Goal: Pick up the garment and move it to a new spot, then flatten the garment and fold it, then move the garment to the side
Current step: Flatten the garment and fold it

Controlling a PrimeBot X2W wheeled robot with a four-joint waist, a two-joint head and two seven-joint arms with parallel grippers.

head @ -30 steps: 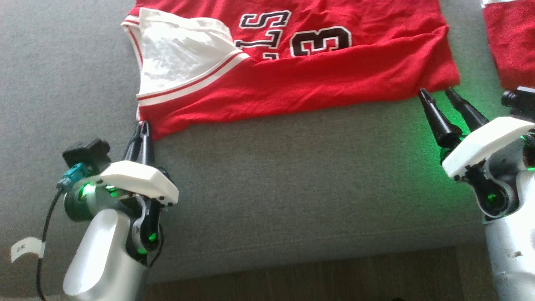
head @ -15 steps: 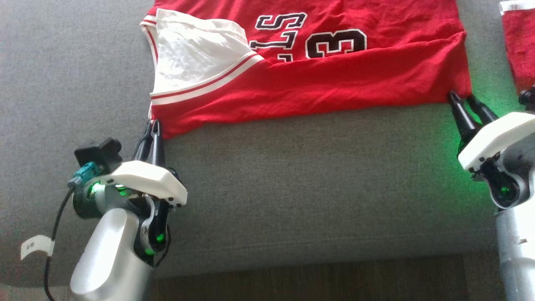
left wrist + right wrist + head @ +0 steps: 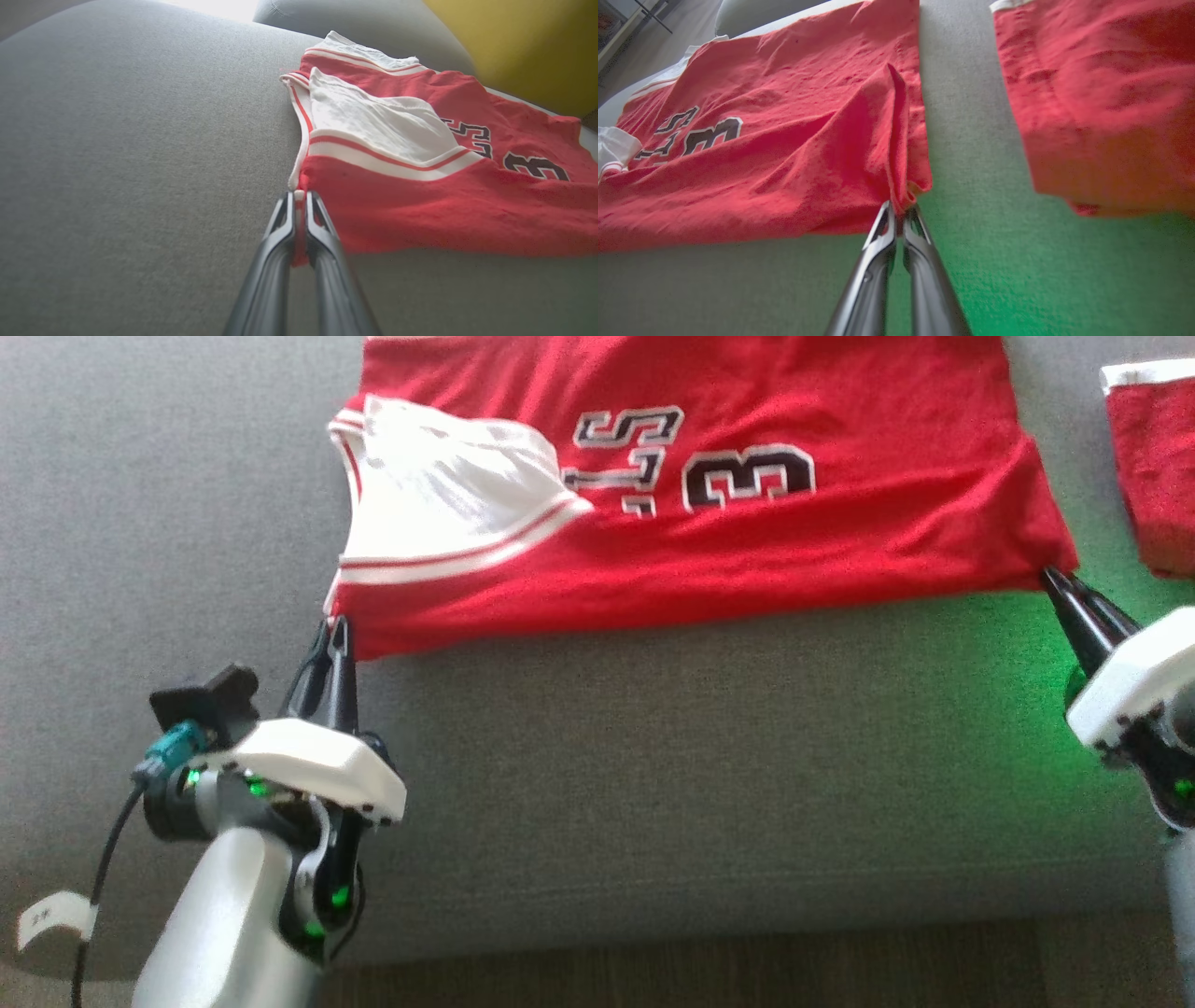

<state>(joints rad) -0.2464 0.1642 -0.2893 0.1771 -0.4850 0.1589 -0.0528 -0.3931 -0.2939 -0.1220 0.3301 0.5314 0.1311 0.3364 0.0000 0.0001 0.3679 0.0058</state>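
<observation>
Jersey [image 3: 709, 551] lay spread on grey sofa [image 3: 653, 756], wrinkled, white lining turned out at left end. Left gripper [image 3: 334, 627] pinched near left corner; right gripper [image 3: 1055, 579] pinched near right corner. Judged: relocation likely done, flattening in hand; fold and move aside left. Writing: black white-edged "3", letters "S" and partial "LS", turned sideways in head view. Paper tag [image 3: 51, 915] on left arm cable unreadable. Second red garment [image 3: 1153, 476] beside.

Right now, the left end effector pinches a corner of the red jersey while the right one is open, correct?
No: the right end effector is shut on the red jersey too, as the right wrist view shows. The left end effector does pinch a corner.
</observation>
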